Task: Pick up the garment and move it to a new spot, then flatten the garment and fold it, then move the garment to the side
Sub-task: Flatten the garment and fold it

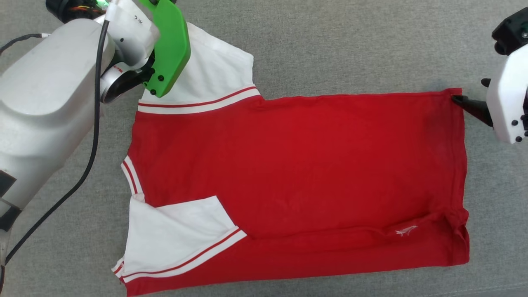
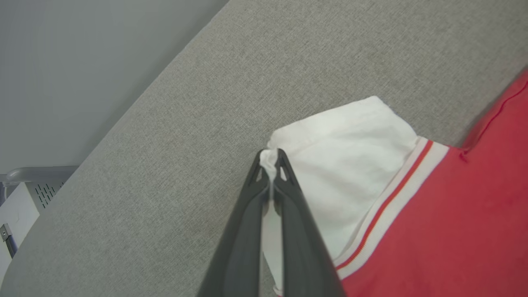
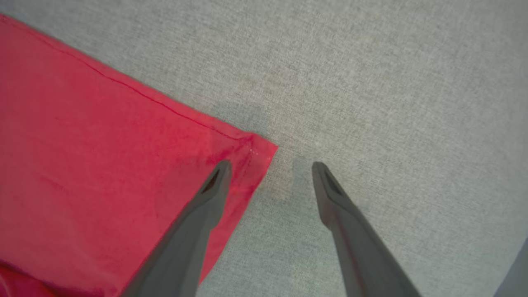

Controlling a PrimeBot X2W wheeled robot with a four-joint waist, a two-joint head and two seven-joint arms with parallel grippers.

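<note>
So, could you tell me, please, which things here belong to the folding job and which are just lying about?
Job: garment; left claw, shut on white sleeve; right claw, open at hem corner.
Lying about: grey surface; white vented box beyond its edge.

Grey fabric surface [image 1: 338, 45], pale wall [image 2: 62, 62] beyond.

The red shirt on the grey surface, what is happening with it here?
A two-armed robot is working on the red shirt, spread on a grey surface. Its left pincer is shut on the edge of one white sleeve. Its right pincer is open at a hem corner, gripping nothing.
</note>
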